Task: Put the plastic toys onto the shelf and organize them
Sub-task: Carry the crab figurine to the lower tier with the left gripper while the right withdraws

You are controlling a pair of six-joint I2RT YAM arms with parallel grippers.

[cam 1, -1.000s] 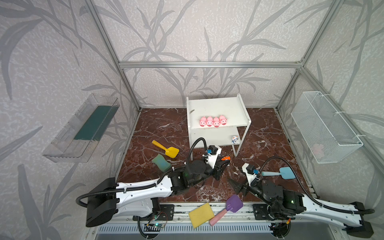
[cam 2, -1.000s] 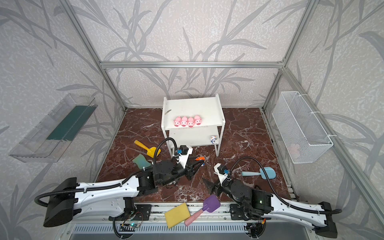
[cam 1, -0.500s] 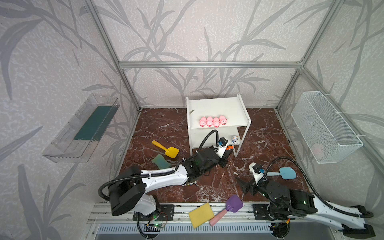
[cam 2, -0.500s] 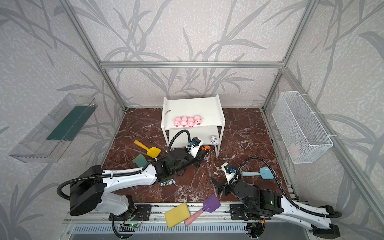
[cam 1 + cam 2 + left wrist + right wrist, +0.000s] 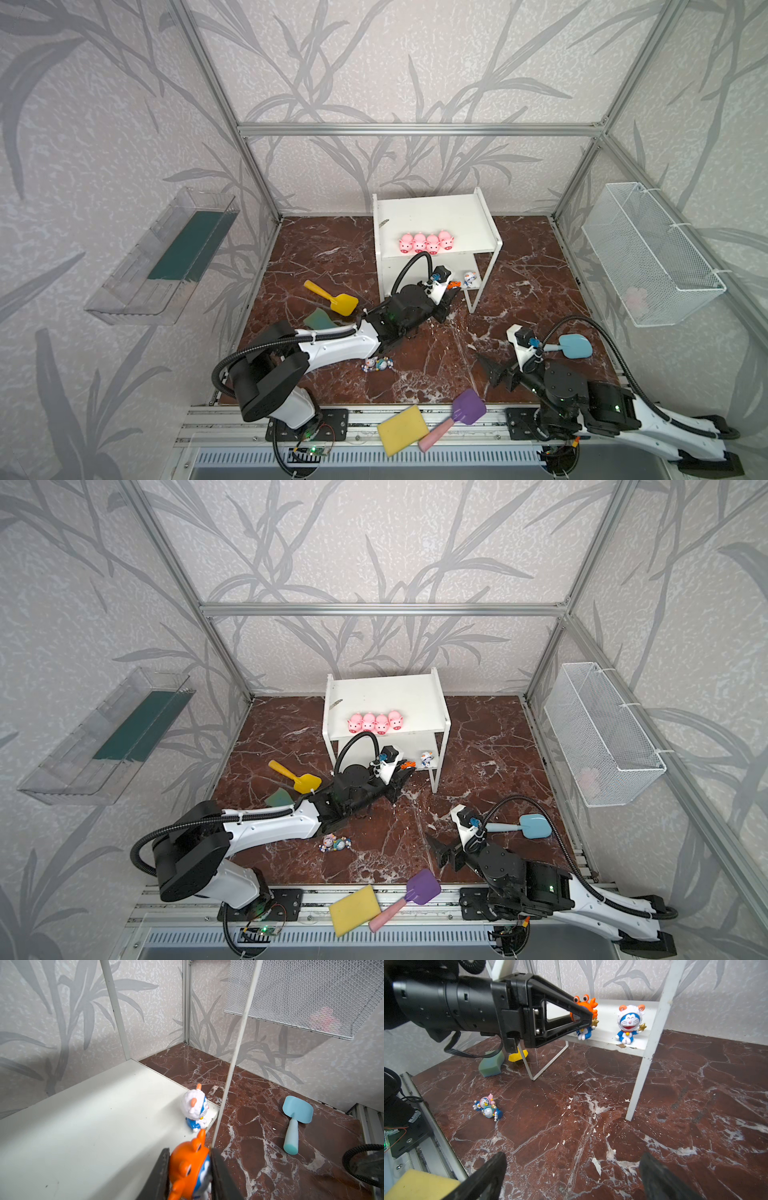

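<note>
We found the left gripper (image 5: pixel 189 1154) closed partway on the orange figurine (image 5: pixel 584 1003), holding it at the front edge of the shelf's (image 5: pixel 432 216) lower board, near the white-blue figurine (image 5: pixel 630 1022) standing there. Four pigs (image 5: pixel 426 242) lined the top board. The pink figurine (image 5: pixel 485 1102) and teal figurine (image 5: pixel 490 1112) lay touching on the floor (image 5: pixel 675 1105). The right gripper (image 5: pixel 571 1172) gaped wide over the floor, holding nothing.

Indistinct pink blur (image 5: pixel 324 1019) inside mesh basket (image 5: pixel 291 991); orange figurine (image 5: pixel 586 1002) partly behind a finger (image 5: pixel 579 1017) of the left hand (image 5: pixel 588 1016)
</note>
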